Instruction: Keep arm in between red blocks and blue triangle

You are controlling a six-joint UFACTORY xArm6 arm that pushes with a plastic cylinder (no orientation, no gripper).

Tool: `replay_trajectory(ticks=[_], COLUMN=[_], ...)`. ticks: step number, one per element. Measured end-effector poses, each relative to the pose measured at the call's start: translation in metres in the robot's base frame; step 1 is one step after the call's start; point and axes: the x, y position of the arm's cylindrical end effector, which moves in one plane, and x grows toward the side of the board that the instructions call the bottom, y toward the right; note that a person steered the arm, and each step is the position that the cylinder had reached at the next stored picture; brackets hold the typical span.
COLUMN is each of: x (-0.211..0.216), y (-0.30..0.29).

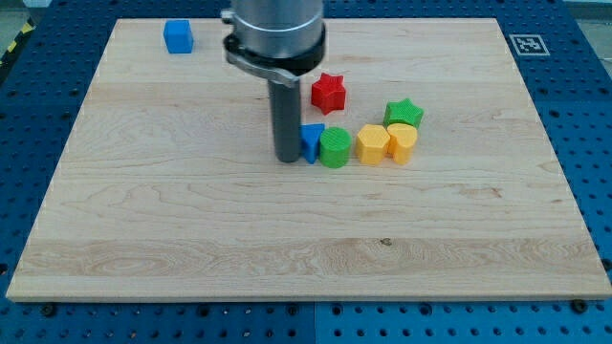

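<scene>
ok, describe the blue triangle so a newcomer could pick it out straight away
Start at the wooden board and find the dark rod coming down near its middle. My tip sits right against the blue triangle, on its left in the view, with the green cylinder touching its right. It is the cluster's only blue piece; the blue cube sits alone at the view's top left.

So the arm drops in from the top centre of the frame, a fat grey metal cylinder with a dark clamp ring around its bottom edge. Below that hangs the straight dark rod, dead upright, no tilt I can see. My tip point(288, 159) sits a bit left of frame centre, planted right down on the surface.
</scene>
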Motion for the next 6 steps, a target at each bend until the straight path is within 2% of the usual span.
replay_trajectory(ticks=[1, 2, 3, 4, 6], x=[0.0, 0.001, -0.019, -0.046, -0.048], y=[0.016, -0.022, -0.054, -0.043, -0.024])
